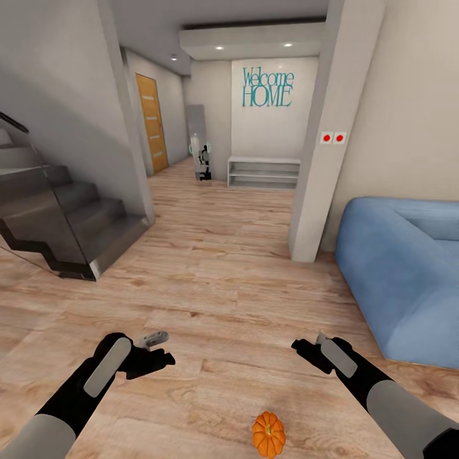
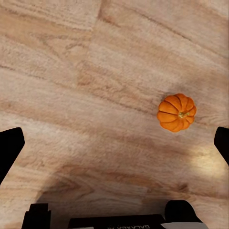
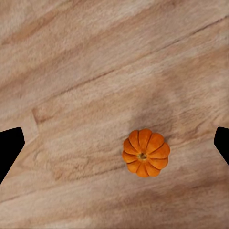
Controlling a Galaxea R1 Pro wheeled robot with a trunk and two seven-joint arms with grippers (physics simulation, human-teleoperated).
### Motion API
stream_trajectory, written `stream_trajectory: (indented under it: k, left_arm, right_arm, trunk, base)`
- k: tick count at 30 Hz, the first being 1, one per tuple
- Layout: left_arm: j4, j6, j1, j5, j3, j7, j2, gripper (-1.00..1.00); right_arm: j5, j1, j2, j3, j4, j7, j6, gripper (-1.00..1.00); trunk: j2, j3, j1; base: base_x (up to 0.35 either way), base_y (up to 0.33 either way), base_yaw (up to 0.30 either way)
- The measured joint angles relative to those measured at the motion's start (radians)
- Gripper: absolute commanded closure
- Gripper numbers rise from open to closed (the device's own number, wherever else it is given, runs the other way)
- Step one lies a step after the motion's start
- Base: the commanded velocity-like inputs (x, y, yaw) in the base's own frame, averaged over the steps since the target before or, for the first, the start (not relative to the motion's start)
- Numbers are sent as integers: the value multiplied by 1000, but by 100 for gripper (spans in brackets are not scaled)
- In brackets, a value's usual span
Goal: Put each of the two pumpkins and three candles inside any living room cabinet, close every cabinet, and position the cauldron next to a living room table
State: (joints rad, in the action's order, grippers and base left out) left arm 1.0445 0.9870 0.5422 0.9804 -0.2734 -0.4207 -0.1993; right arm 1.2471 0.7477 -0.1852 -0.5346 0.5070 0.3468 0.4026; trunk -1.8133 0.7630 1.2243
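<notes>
While both grippers, left (image 1: 155,349) and right (image 1: 310,347), are held wide open and empty, a pumpkin (image 1: 268,434) is seen on the wooden floor (image 1: 217,274) between them.

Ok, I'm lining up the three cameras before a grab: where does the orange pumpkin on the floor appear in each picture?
Head view: the pumpkin sits at the bottom edge, right of centre, on the wood floor, between the two arms.
Left wrist view: the pumpkin is right of centre, at mid-height.
Right wrist view: the pumpkin is just right of centre, slightly below the middle.
Shared landmark: the wood floor planks under the pumpkin.
</notes>
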Motion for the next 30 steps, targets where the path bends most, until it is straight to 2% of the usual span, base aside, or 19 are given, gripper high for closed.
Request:
stream_trajectory:
  k: [7, 12, 14, 17, 30]
  left_arm:
    - [6, 0, 0, 0, 2, 8, -6, -100]
    - [65, 1, 0, 1, 55, 11, -14, -100]
    - [72, 1, 0, 1, 67, 11, -15, -100]
    - [76, 2, 0, 1, 73, 11, -16, -100]
    - [79, 2, -1, 3, 75, 12, -16, -100]
  right_arm:
    - [0, 0, -1, 0, -2, -12, 0, -100]
    - [-3, 0, -1, 0, -47, -101, 0, -100]
    - [-5, 0, -2, 1, -55, -151, -1, -100]
    - [-6, 0, -3, 1, -62, -186, -2, -100]
    - [-6, 0, -4, 1, -66, -200, -2, -100]
  trunk:
    - [-49, 22, 27]
    - [-84, 38, 46]
    - [-98, 44, 54]
    - [-119, 53, 65]
    - [-210, 94, 115]
  base:
    - [0, 0, 0]
    - [0, 0, 0]
    - [0, 0, 0]
    - [0, 0, 0]
    - [0, 0, 0]
